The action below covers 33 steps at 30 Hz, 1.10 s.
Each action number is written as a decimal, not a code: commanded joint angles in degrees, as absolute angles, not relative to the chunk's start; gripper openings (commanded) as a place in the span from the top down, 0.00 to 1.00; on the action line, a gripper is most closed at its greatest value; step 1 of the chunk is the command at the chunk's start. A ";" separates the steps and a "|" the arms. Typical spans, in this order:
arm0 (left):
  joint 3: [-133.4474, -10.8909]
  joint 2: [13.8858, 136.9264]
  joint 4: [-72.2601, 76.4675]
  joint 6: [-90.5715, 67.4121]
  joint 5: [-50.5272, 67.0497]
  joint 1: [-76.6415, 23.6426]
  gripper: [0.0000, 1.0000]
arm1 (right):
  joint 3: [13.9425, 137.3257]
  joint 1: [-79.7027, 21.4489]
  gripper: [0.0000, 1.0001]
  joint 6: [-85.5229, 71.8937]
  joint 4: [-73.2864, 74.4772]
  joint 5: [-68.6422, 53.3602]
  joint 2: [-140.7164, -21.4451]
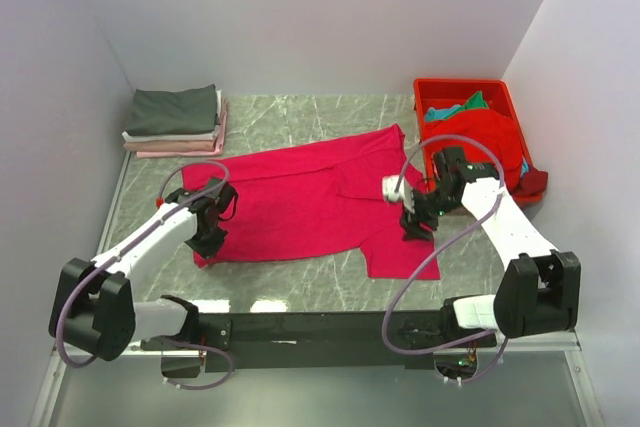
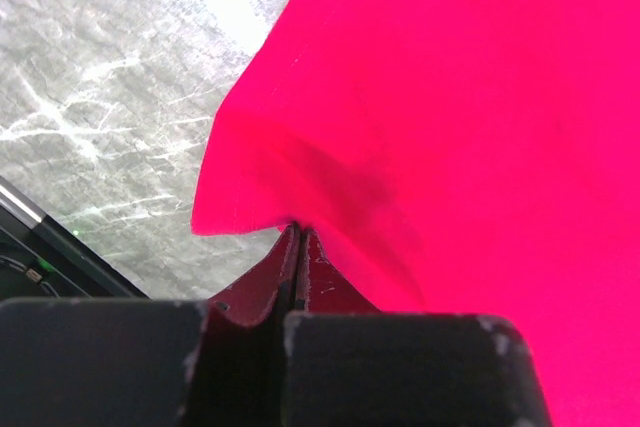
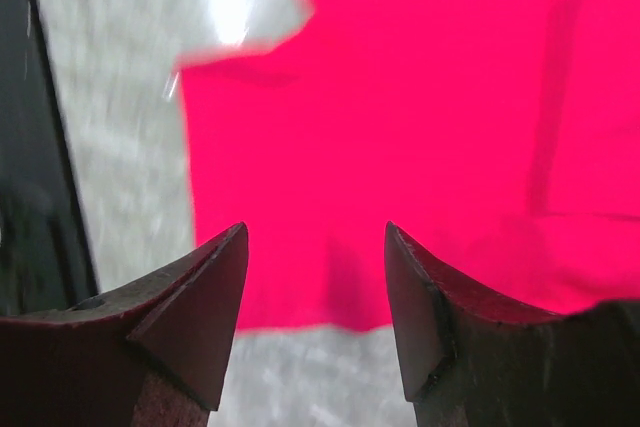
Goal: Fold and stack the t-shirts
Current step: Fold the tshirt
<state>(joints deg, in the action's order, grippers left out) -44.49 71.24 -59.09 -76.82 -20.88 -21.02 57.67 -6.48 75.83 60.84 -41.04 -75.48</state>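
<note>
Clamping with left gripper onto near-left corner of crimson t-shirt; hovering with right gripper, jaws apart, over its near-right edge; shirt lying lengthwise left-to-right on table.

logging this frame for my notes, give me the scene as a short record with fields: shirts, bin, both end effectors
shirt: crimson, on the table, far side and sleeve folded inward
left end effector: shut, pinching the shirt's left edge
right end effector: open, over the shirt's near right edge, holding nothing
stack: folded, far left corner; dark grey on top, white and pale pink beneath
bin: red, far right, with red and teal cloth piled inside
</note>
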 commanded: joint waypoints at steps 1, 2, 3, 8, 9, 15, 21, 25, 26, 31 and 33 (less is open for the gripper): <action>-45.35 69.26 -58.10 -73.66 -21.36 -20.92 1.00 | 53.36 -6.15 0.37 92.08 68.91 -32.01 -72.96; -45.26 69.00 -57.92 -73.30 -21.18 -20.92 1.00 | 51.00 -6.15 0.37 93.41 68.91 -29.03 -72.34; -45.26 68.73 -57.75 -73.13 -20.92 -20.83 1.00 | 49.85 -6.07 0.38 95.25 68.91 -27.96 -71.64; -45.26 66.98 -56.87 -71.72 -20.48 -20.92 1.00 | 45.18 -6.15 0.40 99.75 71.19 -24.61 -67.15; -45.26 66.71 -56.78 -71.72 -20.39 -20.92 1.00 | 44.65 -6.41 0.40 100.71 72.15 -24.09 -66.45; -45.00 65.74 -55.64 -70.84 -19.78 -20.74 1.00 | 38.07 -13.44 0.42 93.02 63.65 -16.99 -63.20; -43.60 64.69 -54.58 -70.93 -18.55 -20.83 1.00 | 32.96 -16.26 0.45 87.90 54.06 -12.05 -65.12; -43.16 64.42 -53.97 -70.93 -18.19 -20.83 1.00 | 30.24 -16.61 0.47 86.05 49.32 -10.02 -66.79; -43.15 64.51 -53.88 -70.84 -18.11 -20.83 1.00 | 29.71 -16.79 0.47 85.70 47.22 -9.15 -66.97; -43.15 64.69 -53.61 -70.66 -18.02 -20.83 1.00 | 27.17 -17.14 0.52 84.29 43.42 -7.21 -68.38; -43.07 64.69 -53.26 -70.66 -17.93 -20.74 1.00 | 26.63 -17.14 0.59 84.20 42.72 -7.12 -68.47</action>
